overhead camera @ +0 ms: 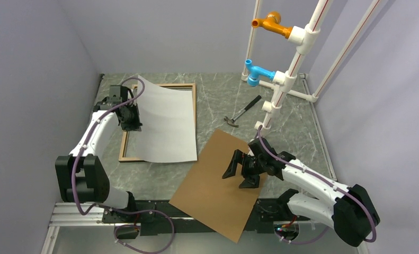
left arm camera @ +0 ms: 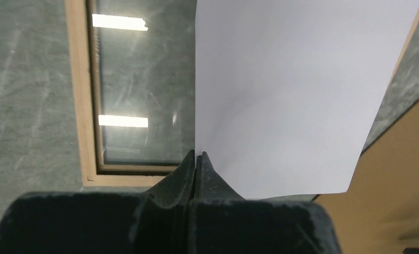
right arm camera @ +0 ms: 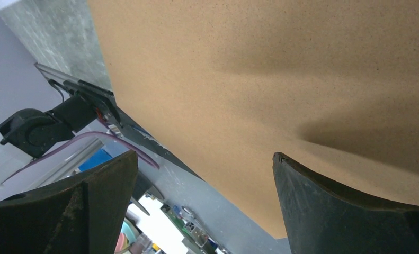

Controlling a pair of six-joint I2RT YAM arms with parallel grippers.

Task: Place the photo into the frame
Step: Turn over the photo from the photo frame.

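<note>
The photo (overhead camera: 167,124) shows its plain white back and curves up at its left edge, where my left gripper (overhead camera: 133,124) is shut on it. In the left wrist view the jaws (left arm camera: 197,156) pinch the sheet's (left arm camera: 292,95) left edge. Under it lies the frame (overhead camera: 167,84), wood side up, with its left rail (left arm camera: 80,95) and glass uncovered; the photo hides the frame's right side. My right gripper (overhead camera: 240,177) hovers open over the brown backing board (overhead camera: 212,196), with nothing between the jaws (right arm camera: 205,159).
A hammer (overhead camera: 242,111) lies right of the frame. A white pipe rack (overhead camera: 286,79) with orange and blue fittings stands at the back right. The backing board (right arm camera: 260,79) overhangs the table's near edge. Grey walls close in the left, back and right.
</note>
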